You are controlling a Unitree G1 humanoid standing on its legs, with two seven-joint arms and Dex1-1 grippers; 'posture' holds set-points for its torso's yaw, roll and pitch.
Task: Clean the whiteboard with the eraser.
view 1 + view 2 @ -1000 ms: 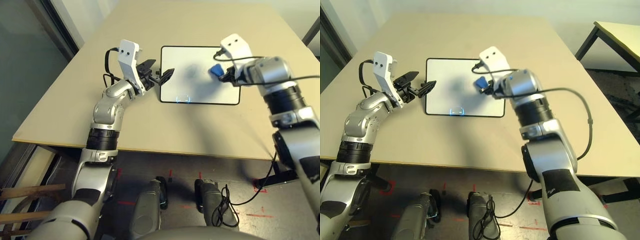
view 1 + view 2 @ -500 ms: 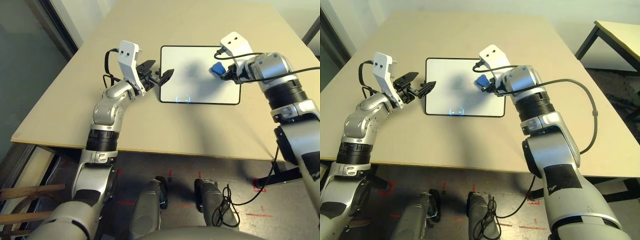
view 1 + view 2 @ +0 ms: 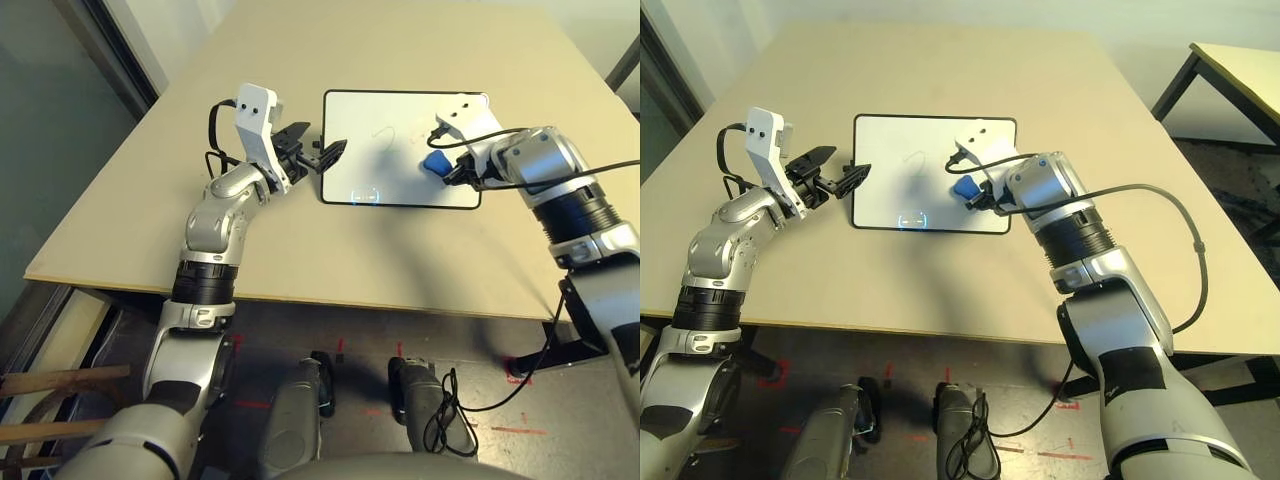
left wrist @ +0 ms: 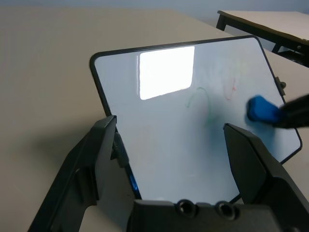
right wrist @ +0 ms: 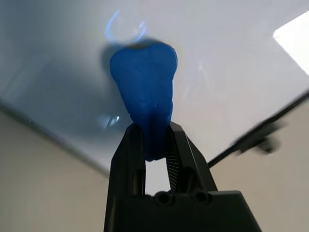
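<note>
Eraser (image 5: 144, 82) clamped in right gripper (image 5: 155, 145), on whiteboard (image 3: 385, 120).

Your counter (image 3: 400, 260) is a broad, pale tan slab with a matte top and a thin lighter edge along the near side. Beneath it you see a dark grey floor (image 3: 480, 350) marked with short red tape lines (image 3: 520, 431), and a black cable (image 3: 450, 410) coiled there. To your left runs a dark glass pane in a black frame (image 3: 120, 60) — beside it a strip of white wall (image 3: 170, 35). At the lower left lie some wooden slats (image 3: 50, 385). On your right stands a second table (image 3: 1240, 70) — pale top, black legs.
</note>
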